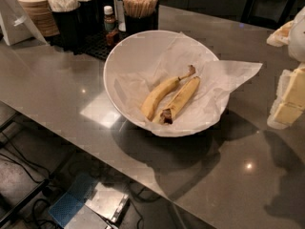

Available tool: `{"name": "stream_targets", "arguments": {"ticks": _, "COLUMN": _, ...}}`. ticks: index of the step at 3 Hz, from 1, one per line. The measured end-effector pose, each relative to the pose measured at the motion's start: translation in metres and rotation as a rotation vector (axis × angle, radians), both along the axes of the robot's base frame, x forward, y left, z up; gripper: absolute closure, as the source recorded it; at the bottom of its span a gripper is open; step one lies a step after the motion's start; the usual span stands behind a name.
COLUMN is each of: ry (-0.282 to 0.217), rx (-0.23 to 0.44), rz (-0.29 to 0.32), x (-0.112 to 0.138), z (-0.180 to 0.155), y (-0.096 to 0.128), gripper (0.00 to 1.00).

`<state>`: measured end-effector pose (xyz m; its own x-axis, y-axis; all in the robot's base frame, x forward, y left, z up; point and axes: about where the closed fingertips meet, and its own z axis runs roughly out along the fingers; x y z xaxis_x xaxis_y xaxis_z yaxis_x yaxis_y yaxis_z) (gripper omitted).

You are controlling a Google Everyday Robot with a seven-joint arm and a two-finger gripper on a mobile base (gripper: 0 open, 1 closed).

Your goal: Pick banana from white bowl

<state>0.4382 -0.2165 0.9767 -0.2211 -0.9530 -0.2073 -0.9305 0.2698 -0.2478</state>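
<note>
Where the grey counter meets its right edge, the gripper shows as pale yellow and white blocks, partly cut off from view. It is wide open, and it is well apart from the bowl. Toward the middle of the counter, nearer the back edge, sits the white bowl, lined with a crinkled white paper sheet whose corner spills over the rim toward the right edge. On the paper inside the bowl two bananas lie side by side and touching. One is the banana, straighter and duller, its dark mushy end pointing to the near edge. On its side toward the left edge is a brighter curved banana with a thin brown stem. At the back left corner stand black holders, wooden stir sticks filling one of them, and a small bottle.
</note>
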Motion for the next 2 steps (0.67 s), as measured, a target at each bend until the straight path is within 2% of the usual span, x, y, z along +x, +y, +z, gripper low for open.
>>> {"name": "stream_targets", "arguments": {"ticks": 2, "ry": -0.007, "rx": -0.001, "rz": 0.020, "x": 0.0007, "z": 0.0025, "y": 0.0058, "gripper": 0.00}}
